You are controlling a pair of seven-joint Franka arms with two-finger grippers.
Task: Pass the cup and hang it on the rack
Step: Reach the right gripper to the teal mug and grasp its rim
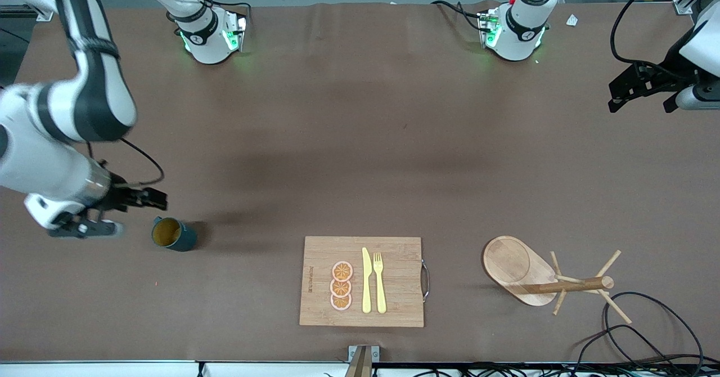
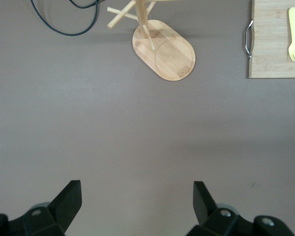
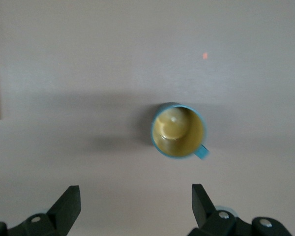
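Cup [image 1: 173,234] looks light, rigid and a bit slick, so I'd pinch the rim wall. Right gripper [image 1: 115,212] hangs beside it, wide open and empty; left gripper [image 1: 641,91] waits, also open and empty

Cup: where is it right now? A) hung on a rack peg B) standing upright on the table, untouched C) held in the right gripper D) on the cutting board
B: the cup stands mouth-up on the bare table toward the right arm's end, with the right gripper open beside it and not touching; the rack pegs carry nothing.
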